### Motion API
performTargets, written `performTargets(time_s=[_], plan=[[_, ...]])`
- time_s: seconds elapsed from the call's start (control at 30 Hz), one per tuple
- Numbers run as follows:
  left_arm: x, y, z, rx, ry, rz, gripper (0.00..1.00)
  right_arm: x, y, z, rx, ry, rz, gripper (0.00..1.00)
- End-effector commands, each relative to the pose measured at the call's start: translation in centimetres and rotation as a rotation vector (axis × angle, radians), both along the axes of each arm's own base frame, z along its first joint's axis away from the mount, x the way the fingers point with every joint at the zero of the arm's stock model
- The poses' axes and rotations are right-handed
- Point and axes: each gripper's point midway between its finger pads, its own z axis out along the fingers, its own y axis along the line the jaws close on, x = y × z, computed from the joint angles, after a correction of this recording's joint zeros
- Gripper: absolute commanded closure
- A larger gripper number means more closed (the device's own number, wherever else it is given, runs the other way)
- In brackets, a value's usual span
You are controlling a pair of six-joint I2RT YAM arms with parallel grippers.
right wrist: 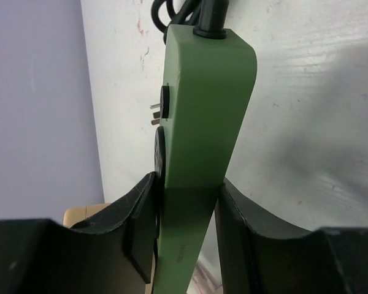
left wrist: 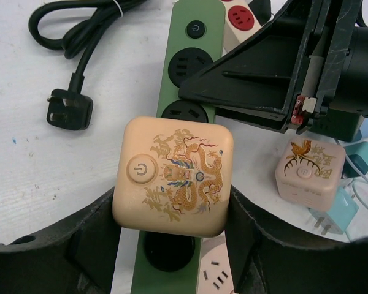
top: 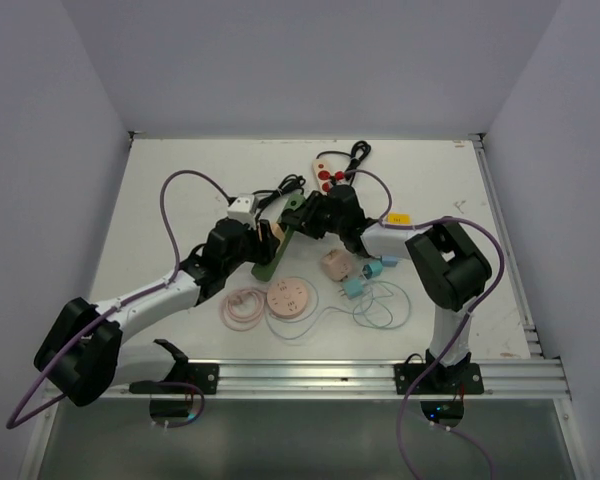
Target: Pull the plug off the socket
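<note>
The socket is a long green power strip held up over mid-table. The plug, a beige cube with a gold dragon print and a power button, sits on the strip's face. My left gripper is shut on the cube's two sides. My right gripper is shut on the strip's far part, one finger on each long face. Whether the cube's pins are still seated is hidden.
A black cable with a three-pin plug lies left of the strip. A pink cube adapter, teal plugs, a round pink socket and thin looped cords lie to the right. A cream strip with red outlets lies behind.
</note>
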Motion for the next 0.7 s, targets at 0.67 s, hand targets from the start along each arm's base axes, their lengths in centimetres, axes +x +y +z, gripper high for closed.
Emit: performTargets(time_s=[0.67], plan=[[2.1, 3.4, 4.0, 0.405, -0.114, 0.183, 1.00, 0.8, 0.2, 3.9, -0.163, -0.127, 0.053, 1.00]])
